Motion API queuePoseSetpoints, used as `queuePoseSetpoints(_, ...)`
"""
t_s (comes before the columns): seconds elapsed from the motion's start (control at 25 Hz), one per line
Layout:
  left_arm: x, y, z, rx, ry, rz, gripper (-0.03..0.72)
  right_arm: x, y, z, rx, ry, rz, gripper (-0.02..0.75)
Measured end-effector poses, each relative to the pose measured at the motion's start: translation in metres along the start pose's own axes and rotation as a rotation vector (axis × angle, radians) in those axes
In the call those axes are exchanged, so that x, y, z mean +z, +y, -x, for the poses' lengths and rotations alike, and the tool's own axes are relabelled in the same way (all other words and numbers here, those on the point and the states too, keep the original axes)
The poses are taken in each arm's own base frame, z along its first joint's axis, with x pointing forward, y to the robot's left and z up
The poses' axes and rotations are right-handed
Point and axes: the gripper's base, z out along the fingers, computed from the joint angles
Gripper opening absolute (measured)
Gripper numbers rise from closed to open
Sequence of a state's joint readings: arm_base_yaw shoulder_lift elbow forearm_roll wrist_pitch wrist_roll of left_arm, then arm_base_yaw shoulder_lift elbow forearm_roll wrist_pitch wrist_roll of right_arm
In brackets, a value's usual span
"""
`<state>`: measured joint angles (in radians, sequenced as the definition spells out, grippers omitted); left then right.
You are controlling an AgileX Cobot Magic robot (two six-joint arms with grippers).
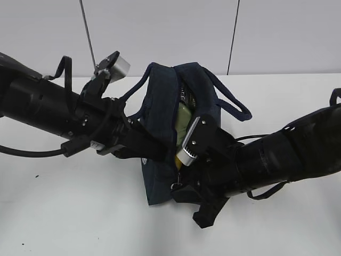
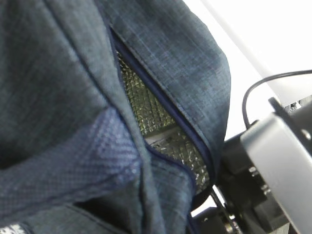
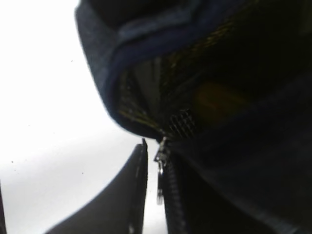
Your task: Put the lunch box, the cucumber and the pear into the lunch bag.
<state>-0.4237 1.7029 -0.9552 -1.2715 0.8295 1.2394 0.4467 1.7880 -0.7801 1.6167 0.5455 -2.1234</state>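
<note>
Floppy navy bag: left pincer clenched on its side, right pincer pinching the zipper pull, best handhold.

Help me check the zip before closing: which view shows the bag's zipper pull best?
Right wrist view: the metal zipper pull hangs at the lunch bag's opening. The exterior view shows it only small, and the left wrist view shows fabric and lining instead.

There is one lunch bag on one white table. The bag has two handles. One pale green lunch box sits inside it (only a bit shows). Two black robot arms reach in.
</note>
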Motion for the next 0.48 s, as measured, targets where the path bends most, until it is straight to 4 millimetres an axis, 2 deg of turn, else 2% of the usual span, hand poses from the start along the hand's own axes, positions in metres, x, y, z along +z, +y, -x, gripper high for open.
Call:
queuePoseSetpoints(0.32, 0.0000, -0.0002, -0.0001, 0.000, 0.001, -0.002, 0.038, -0.0007, 0.0014, -0.0016, 0.016, 0.022, 0.013, 0.096)
queuePoseSetpoints(0.48, 0.0000, -0.0002, -0.0001, 0.000, 0.001, -0.003, 0.038, -0.0007, 0.0015, -0.0018, 0.013, 0.025, 0.014, 0.006)
